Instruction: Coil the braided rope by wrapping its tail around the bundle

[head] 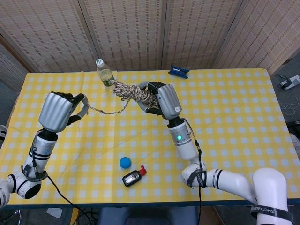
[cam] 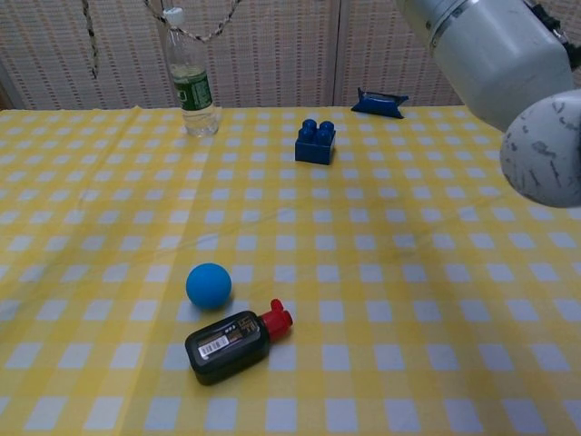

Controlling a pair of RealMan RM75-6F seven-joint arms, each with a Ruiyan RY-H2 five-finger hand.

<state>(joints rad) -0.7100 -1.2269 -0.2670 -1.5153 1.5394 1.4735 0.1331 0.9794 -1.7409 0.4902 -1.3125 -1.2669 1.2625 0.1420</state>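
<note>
The right hand (head: 161,99) holds the rope bundle (head: 136,93) in the air above the far middle of the bench (head: 243,117), its fingers curled round the coils. The tail (head: 110,109) sags leftward from the bundle to the left hand (head: 60,110), which grips it with closed fingers above the left edge; a short end hangs past that hand. A bottle (cam: 188,77) with a green label, its writing too small to read, stands near the far edge. Beside it sit a blue brick (cam: 315,141) and, further back, a blue packet (cam: 379,104). Toward the near edge a blue ball (cam: 209,284) lies just beside a black flask (cam: 230,341) with a red cap and a white barcode label.
</note>
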